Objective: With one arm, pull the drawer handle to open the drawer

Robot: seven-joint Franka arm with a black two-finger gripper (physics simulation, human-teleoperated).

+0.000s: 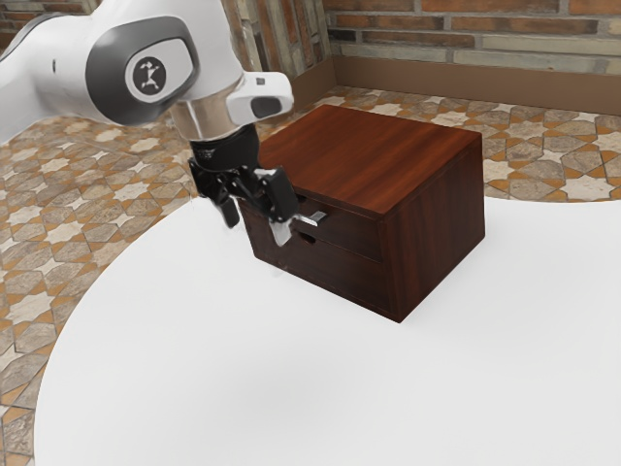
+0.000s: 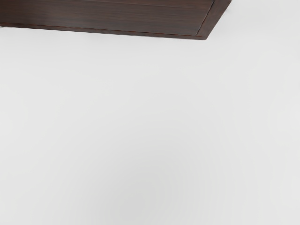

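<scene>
Dark reddish-brown wood cabinet (image 1: pixel 374 160), box-shaped, stands toward the tabletop's far edge. Its front face carries two drawers, one above the other. The upper drawer (image 1: pixel 349 231) has a small silver handle (image 1: pixel 310 219) sticking out near the front's top edge. The lower drawer (image 1: pixel 340 277) sits beneath it, reaching down to the cabinet's base. Both fronts look close to flush with the cabinet. Contents are hidden, and I cannot tell whether either drawer is drawn out at all.

My gripper (image 1: pixel 257 229) hangs at the cabinet's front, level with the upper drawer. Jaws stand wide apart and hold nothing. The handle lies just beside the finger nearer the cabinet. Contact not determinable.

In the wrist view, the cabinet's lower edge (image 2: pixel 117 18) meets the tabletop (image 2: pixel 150 140), which spreads plain white below my hand.

Tabletop (image 1: pixel 291 388): white, rounded edge, matte. Floor (image 1: pixel 58 223): patterned tile, brown and cream star motifs. Brick wall (image 1: pixel 466 29) runs behind the table's far edge.
</scene>
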